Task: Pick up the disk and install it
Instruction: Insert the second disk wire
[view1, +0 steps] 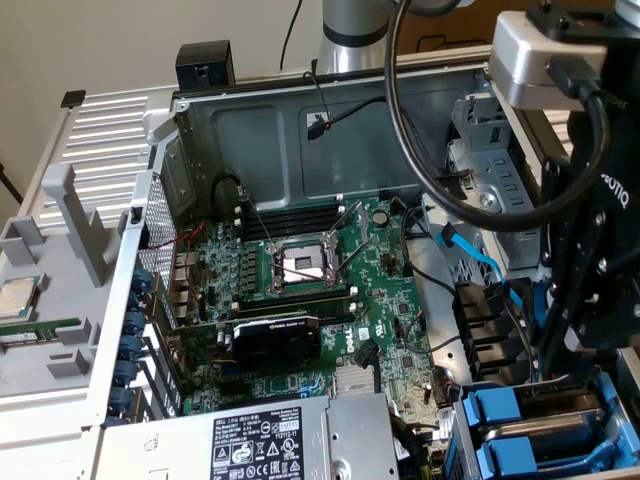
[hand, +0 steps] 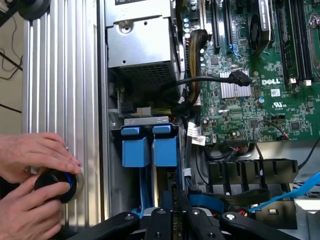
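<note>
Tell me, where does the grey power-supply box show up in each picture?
Exterior view: the power-supply box lies at the bottom edge, near the middle, just below the green motherboard.
Wrist view: the power-supply box sits between the ribbed silver case wall and the motherboard.
Shared landmark: the green motherboard, bordering the box in both.

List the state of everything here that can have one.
Computer case, side open, interior exposed.
CPU socket, uncovered, no cooler fitted.
Blue carriers, two seated side by side in the drive bay.
Black cable connector, unplugged, lying over the motherboard.
Pincer, low at the drive bay, near the carriers.
Person's hands, both on a black knob outside the case.
</note>
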